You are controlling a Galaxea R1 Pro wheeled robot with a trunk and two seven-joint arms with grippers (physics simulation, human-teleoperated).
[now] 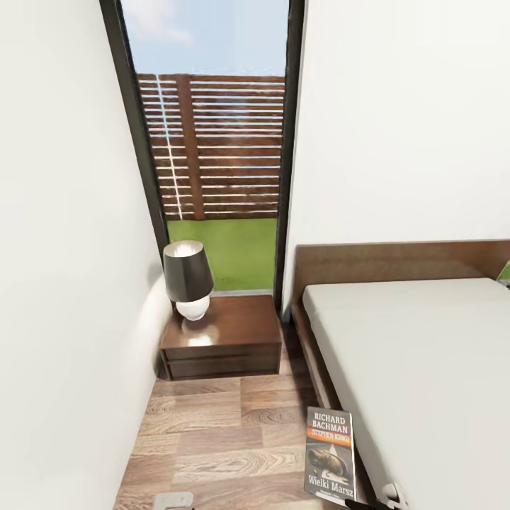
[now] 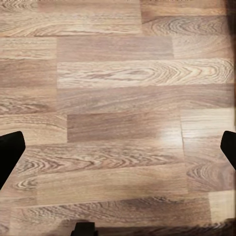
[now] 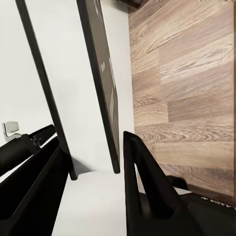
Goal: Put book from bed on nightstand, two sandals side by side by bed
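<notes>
Fingers [image 3: 147, 187] of my right gripper [image 3: 91, 189] are clamped on the book [image 1: 330, 455], one black finger on each side of its thick white page block; the paperback stands upright above the wood-plank floor [image 1: 212, 439], just beside the bed [image 1: 425, 354], its cover reading "RICHARD BACHMAN" with an orange band beneath. My left gripper [image 2: 118, 147] hangs over bare planks, its two dark fingertips [image 2: 10, 152] set wide apart with nothing between them. Farther from the bed's near side, against the window [image 1: 212, 142], sits the nightstand [image 1: 223, 340], dark and glossy, a black-shaded lamp [image 1: 188, 280] with a white round base on its top; the bed's mattress is plain and pale, its brown headboard [image 1: 397, 262] against the white wall [image 1: 404, 120].
</notes>
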